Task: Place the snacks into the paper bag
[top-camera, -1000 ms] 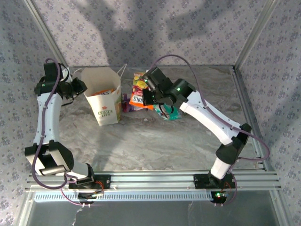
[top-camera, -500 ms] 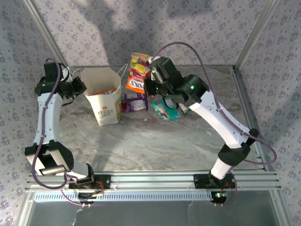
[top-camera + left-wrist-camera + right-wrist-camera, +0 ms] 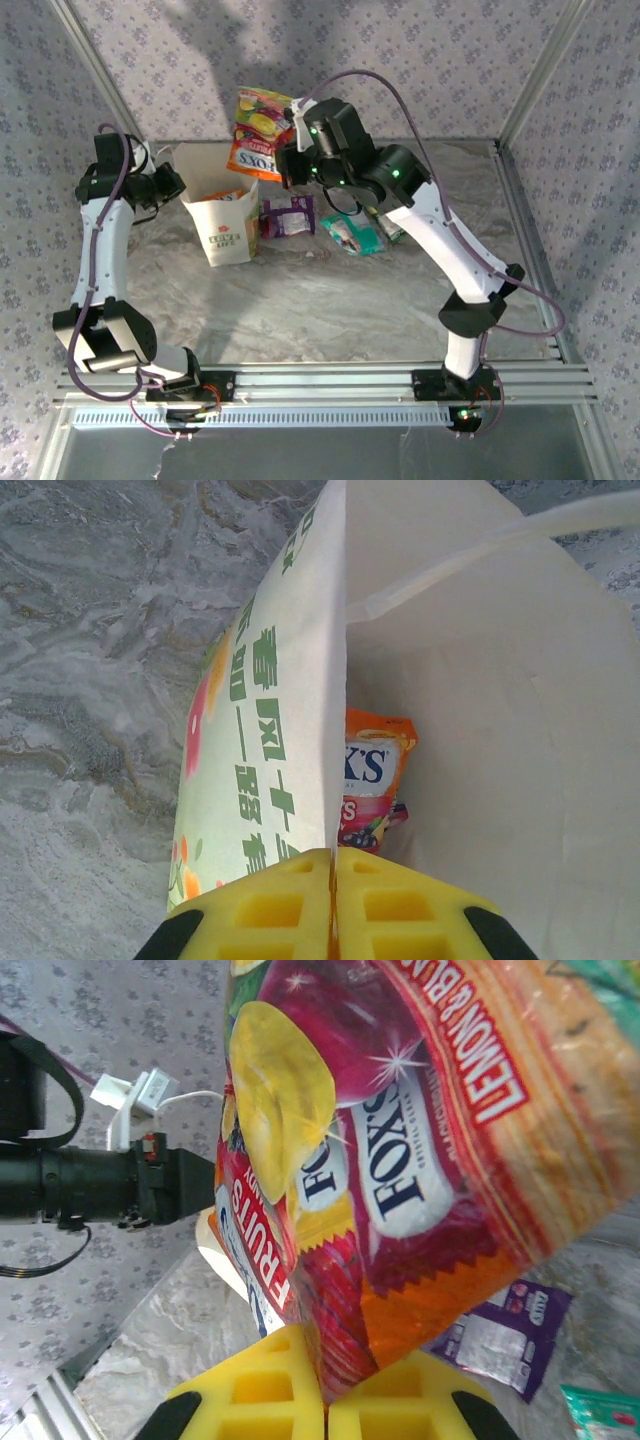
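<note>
Right gripper [image 3: 287, 162], clenched on FOX'S packet [image 3: 257, 130], has risen from table [image 3: 330, 300] toward paper bag [image 3: 228, 228]; left gripper [image 3: 333, 880] pinches bag wall. I judge release over opening comes next.

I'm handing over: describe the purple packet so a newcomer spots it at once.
Find the white paper bag standing left of centre on the table. Just right of its base the purple packet lies flat. It is the only purple one; its right neighbour is a teal packet.
</note>
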Available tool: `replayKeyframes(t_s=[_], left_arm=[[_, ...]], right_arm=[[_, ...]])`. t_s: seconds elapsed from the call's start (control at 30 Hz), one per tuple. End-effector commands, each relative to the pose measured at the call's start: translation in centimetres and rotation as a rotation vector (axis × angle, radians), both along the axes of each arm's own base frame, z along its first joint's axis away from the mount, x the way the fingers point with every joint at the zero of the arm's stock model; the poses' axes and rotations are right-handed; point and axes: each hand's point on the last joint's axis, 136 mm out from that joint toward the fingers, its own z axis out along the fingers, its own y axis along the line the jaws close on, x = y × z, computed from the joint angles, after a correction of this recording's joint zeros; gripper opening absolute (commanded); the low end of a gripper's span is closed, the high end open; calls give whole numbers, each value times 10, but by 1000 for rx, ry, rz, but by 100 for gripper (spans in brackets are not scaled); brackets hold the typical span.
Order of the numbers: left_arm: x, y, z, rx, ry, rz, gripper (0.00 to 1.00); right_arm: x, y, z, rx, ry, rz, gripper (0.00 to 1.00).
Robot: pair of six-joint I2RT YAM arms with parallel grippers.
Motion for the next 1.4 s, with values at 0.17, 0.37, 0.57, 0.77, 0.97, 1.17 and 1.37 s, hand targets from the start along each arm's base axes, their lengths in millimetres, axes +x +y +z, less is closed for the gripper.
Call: replayKeyframes(t_s=[0.17, 0.37, 0.57, 0.77, 0.97, 1.17, 1.37], left_arm=[[-3, -2, -1, -4, -3, -4, 10], [-5, 1, -1, 7, -2, 3, 10], [-8, 3, -3, 14, -5, 20, 10], [-14, 7, -6, 31, 8, 29, 10], [-14, 6, -6, 26, 9, 28, 10], [-15, 5, -6, 17, 10, 29, 10], [-16, 5, -7, 17, 16, 26, 10]], right_arm=[[1, 40, 20, 88, -49, 120, 0], [4, 59, 8, 88, -40, 181, 0], [2, 86, -5, 76, -75, 294, 0], [9, 95, -11, 58, -110, 305, 0], [21, 99, -20, 17, -156, 286, 0], [32, 106, -33, 3, -161, 275, 0], [39, 114, -43, 1, -161, 274, 0]])
